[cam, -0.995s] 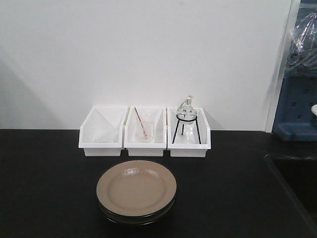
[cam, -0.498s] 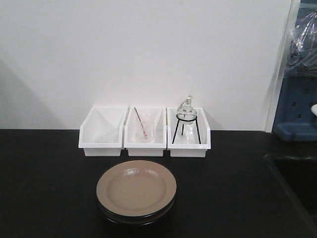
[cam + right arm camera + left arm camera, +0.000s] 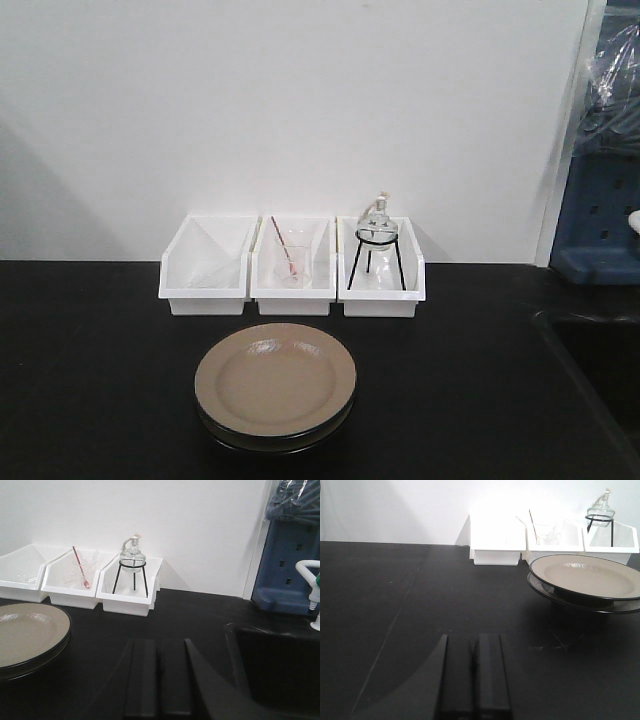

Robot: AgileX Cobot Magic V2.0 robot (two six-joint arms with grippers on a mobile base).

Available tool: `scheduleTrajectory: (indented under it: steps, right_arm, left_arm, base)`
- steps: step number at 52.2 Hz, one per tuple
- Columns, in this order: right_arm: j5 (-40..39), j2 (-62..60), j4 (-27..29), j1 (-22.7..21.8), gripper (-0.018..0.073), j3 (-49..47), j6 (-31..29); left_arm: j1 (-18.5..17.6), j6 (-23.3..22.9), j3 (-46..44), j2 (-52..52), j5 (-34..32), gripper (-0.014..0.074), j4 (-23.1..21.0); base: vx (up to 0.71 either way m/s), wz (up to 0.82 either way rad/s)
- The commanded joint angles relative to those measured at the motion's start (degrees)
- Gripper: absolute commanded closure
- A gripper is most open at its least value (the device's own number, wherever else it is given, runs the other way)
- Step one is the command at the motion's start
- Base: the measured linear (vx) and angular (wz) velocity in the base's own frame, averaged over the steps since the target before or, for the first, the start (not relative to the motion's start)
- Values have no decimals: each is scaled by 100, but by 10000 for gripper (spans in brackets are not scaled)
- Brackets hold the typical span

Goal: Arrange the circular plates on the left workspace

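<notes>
Where bins point(image 3: 292, 270) line up: beaker point(image 3: 292, 262), flask point(image 3: 377, 222).

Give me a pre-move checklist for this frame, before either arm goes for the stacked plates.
1. Circular plates stacked one on the other, in front of the white bins: ok.
2. Left workspace bare where a plate could go: ok.
3. Left gripper shut, holding nothing; must open to grasp: not ok.
4. Right gripper shut, holding nothing: not ok.
5. Both grippers apart from the plates: ok.
6. Glass flask on black tripod standing upright in the rightmost bin: ok.
</notes>
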Motion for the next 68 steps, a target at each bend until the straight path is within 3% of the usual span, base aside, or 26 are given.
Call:
scheduleTrajectory:
  steps: [1,7,11,19,23,30,39,68]
  right_arm:
    - [-381,16,-3,-24,564,-178,-25]
    - [-400,16,-183,-24,564,-147,-29]
    - [-317,-164,-1017,-24,564,18,381]
    - [-222,-990,-3089,-180,564,1011,2943]
    - [-222,-1468,-3630,-395,564,1588,3750]
    - [-216,-2369,-3603,-779,564,2387,3844]
    - [191,-3683,-3624,-839,564,2739,3838]
    - [181,-3629,-3629,-824,564,2747,3847]
  left_arm:
    - [-38,-61,113,-93,-453,594,21]
    - [-38,-61,113,-93,-453,594,21]
    - [-38,-61,113,-93,-453,594,21]
    - [-38,-61,113,-93,-453,594,21]
    - [-38,-61,113,-93,-453,594,21]
    - [-38,-61,113,-93,-453,594,21]
    - [-38,-61,113,-93,-453,594,21]
    - [-38,-61,113,-84,-452,594,21]
  base:
    - [0,0]
    - [0,0]
    - [0,0]
    - [0,0]
    - [0,0]
    - [0,0]
    - [0,0]
    - [0,0]
